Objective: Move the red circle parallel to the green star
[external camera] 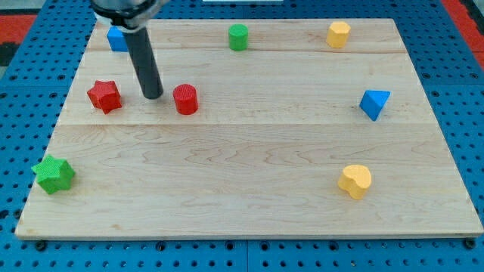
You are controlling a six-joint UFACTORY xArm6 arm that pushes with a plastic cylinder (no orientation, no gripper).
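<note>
The red circle [185, 99], a short red cylinder, stands on the wooden board left of centre in the upper half. The green star [54, 174] sits at the board's lower left corner, near the edge. My tip [153, 96] rests on the board just left of the red circle, with a small gap between them, and right of a red star [104, 96]. The dark rod rises from the tip toward the view's top.
A blue block [116, 38] sits at the upper left, partly behind the rod. A green cylinder [238, 36] and a yellow block [338, 34] stand along the top edge. A blue triangle [374, 103] is at the right. A yellow heart [355, 181] is at the lower right.
</note>
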